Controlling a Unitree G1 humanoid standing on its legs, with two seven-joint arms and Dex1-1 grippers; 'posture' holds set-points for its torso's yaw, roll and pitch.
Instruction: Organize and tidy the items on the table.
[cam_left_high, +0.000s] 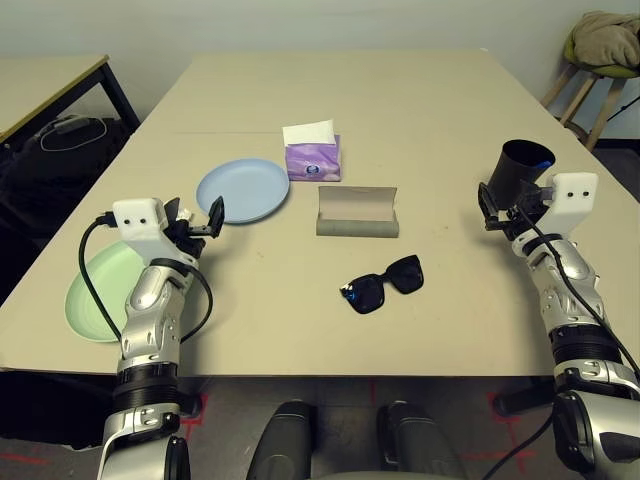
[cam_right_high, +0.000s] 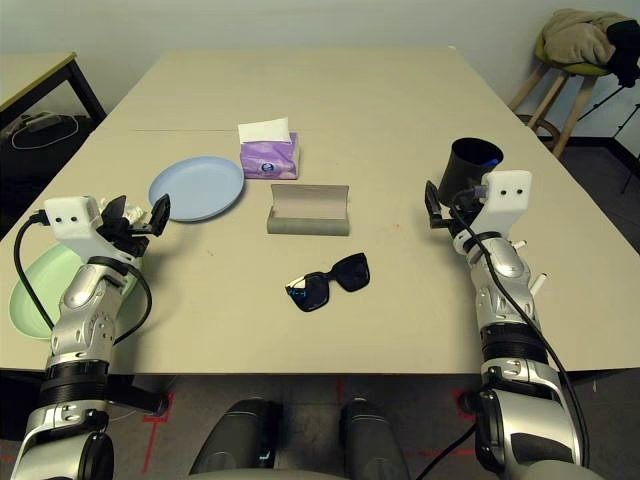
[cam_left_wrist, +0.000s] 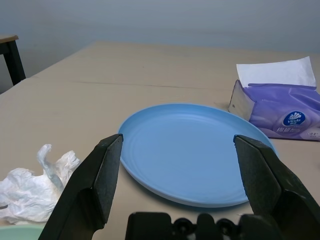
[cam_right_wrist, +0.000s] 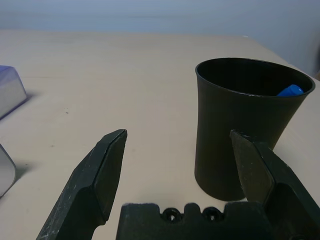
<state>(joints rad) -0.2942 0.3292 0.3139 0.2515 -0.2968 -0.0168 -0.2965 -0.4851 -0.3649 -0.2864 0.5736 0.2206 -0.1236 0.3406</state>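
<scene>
A pale blue plate lies left of centre on the table, and a mint green plate lies at the front left edge. My left gripper hovers open between them, pointing at the blue plate. Crumpled white tissue lies just beside it. A purple tissue box stands behind a grey glasses case. Black sunglasses lie in front of the case. My right gripper is open just before the black cup, which holds something blue.
A smaller tan table with black legs stands at the back left with a dark bag under it. A wooden stool with a cloth bundle stands at the back right. The far half of the table is bare.
</scene>
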